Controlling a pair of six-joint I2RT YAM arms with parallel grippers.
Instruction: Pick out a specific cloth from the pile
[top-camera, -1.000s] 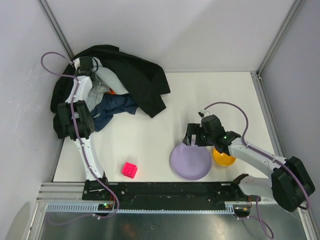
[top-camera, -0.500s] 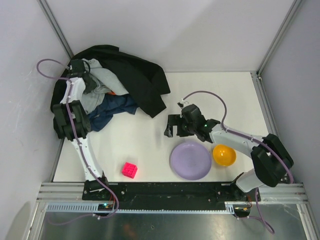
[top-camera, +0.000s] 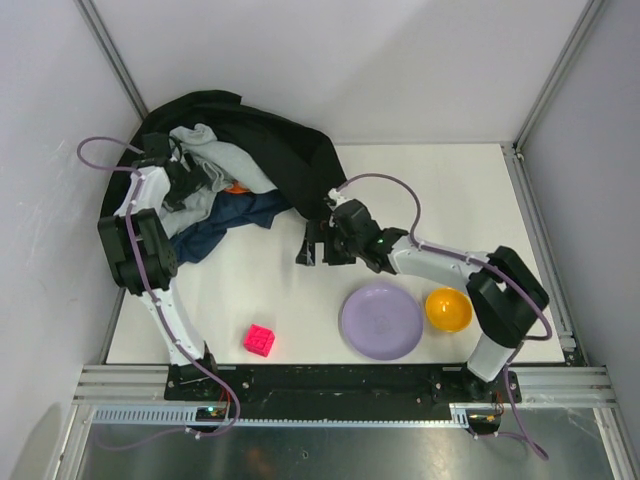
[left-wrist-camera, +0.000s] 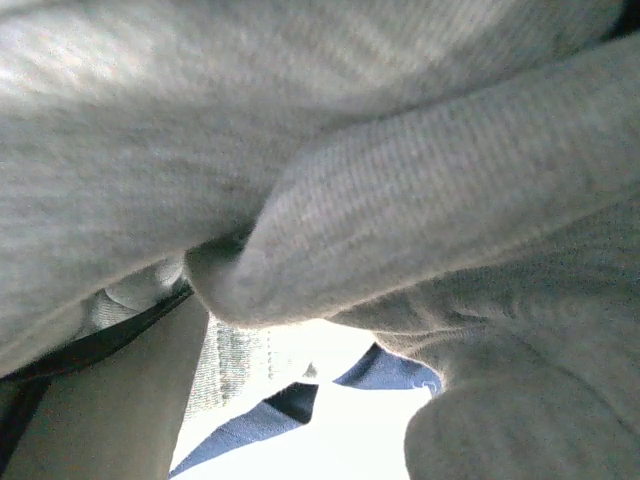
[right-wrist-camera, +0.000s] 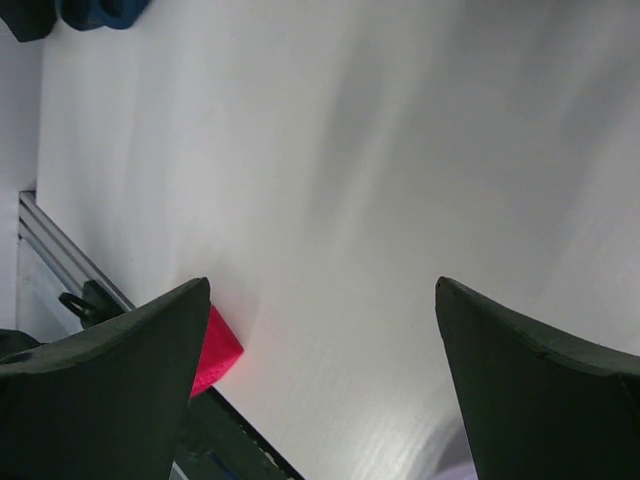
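The pile (top-camera: 270, 150) lies in the far left corner, mostly one big black garment with a light grey cloth (top-camera: 215, 150) draped over it. The navy cloth (top-camera: 225, 218) spreads out at the pile's near edge, and a corner of it shows in the right wrist view (right-wrist-camera: 100, 12). My left gripper (top-camera: 188, 186) sits in the pile between the grey cloth and the navy cloth. Its wrist view is filled with grey cloth (left-wrist-camera: 330, 170), one of its fingers is hidden, and slivers of navy cloth (left-wrist-camera: 400, 372) show below. My right gripper (top-camera: 313, 245) hangs open over bare table beside the black garment's edge, nothing between its fingers (right-wrist-camera: 322, 285).
A bit of orange (top-camera: 237, 187) peeks out between the grey and navy cloths. A pink cube (top-camera: 260, 340) sits near the front, and shows by the right gripper's left finger (right-wrist-camera: 215, 352). A purple plate (top-camera: 381, 320) and an orange bowl (top-camera: 448, 309) stand at the front right.
The right arm has swung left from beside the plate to the edge of the black garment. The left gripper has shifted within the pile, and the grey cloth now lies more spread out.
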